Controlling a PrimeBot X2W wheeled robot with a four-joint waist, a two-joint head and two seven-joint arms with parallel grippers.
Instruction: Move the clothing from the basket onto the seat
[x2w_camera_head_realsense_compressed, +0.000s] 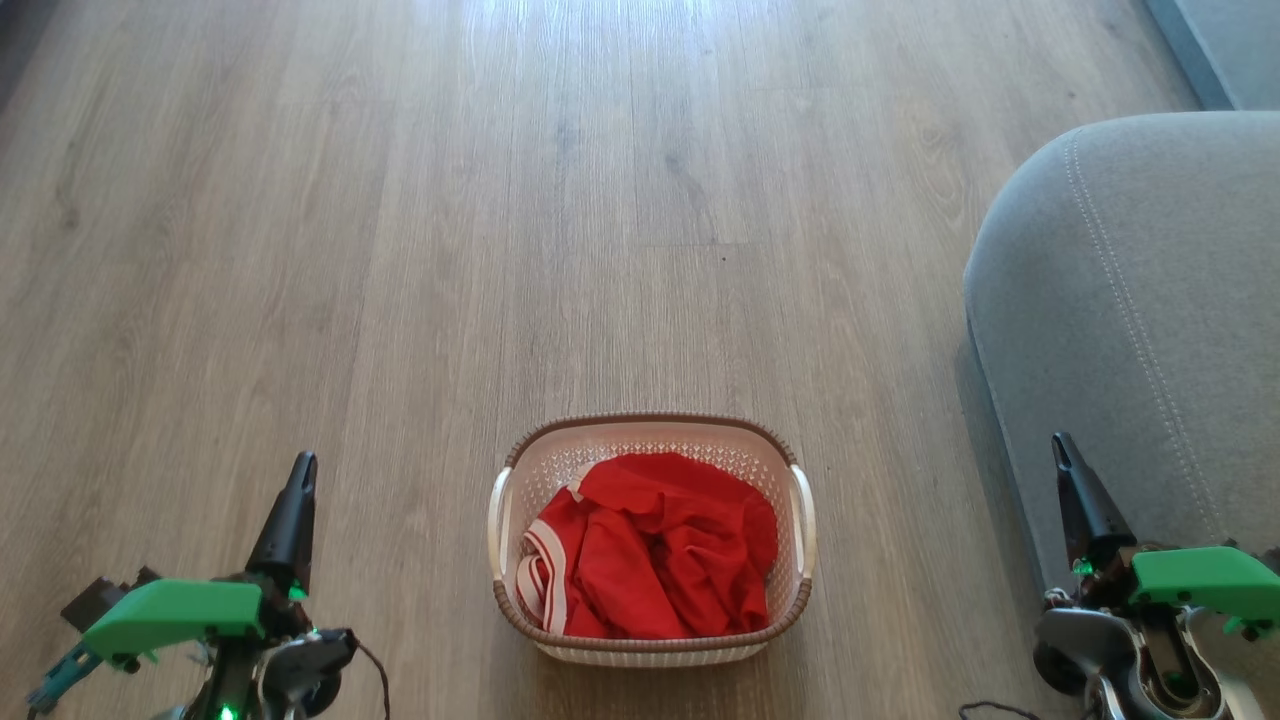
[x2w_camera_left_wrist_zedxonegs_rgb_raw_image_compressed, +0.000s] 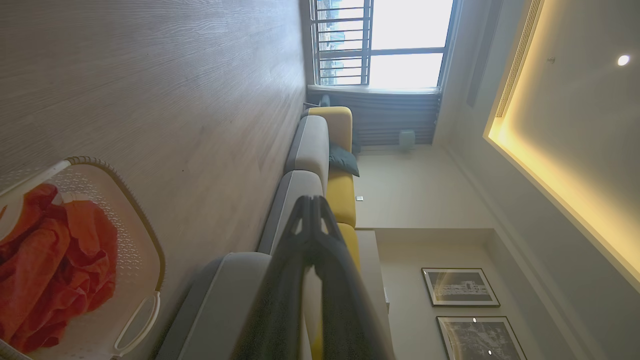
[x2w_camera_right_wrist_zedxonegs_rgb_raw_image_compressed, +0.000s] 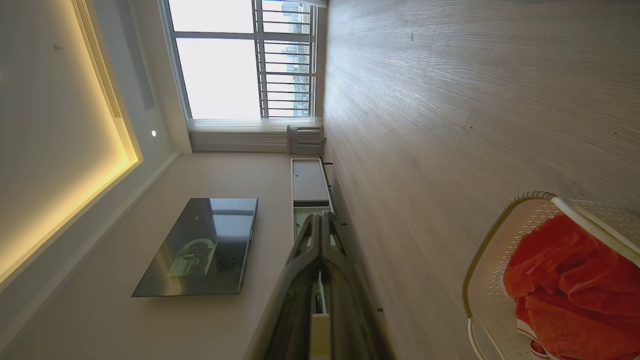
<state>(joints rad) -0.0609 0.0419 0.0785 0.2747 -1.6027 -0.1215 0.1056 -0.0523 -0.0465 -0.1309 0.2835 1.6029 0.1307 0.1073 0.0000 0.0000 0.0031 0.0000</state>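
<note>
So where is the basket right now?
In the head view the basket sits on the wooden floor at bottom centre, holding the clothing, with the seat to its right.

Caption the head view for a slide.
Red fabric clothing in a cream perforated plastic basket on wood floor, near a grey upholstered seat.

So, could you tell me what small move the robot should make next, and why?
Probably open the right gripper and lower it toward the clothing. Both it and the left gripper are shut, hold nothing and stand apart from the basket, where the clothing lies in a heap; the seat is on the robot's right, so that arm seems handier.
</note>
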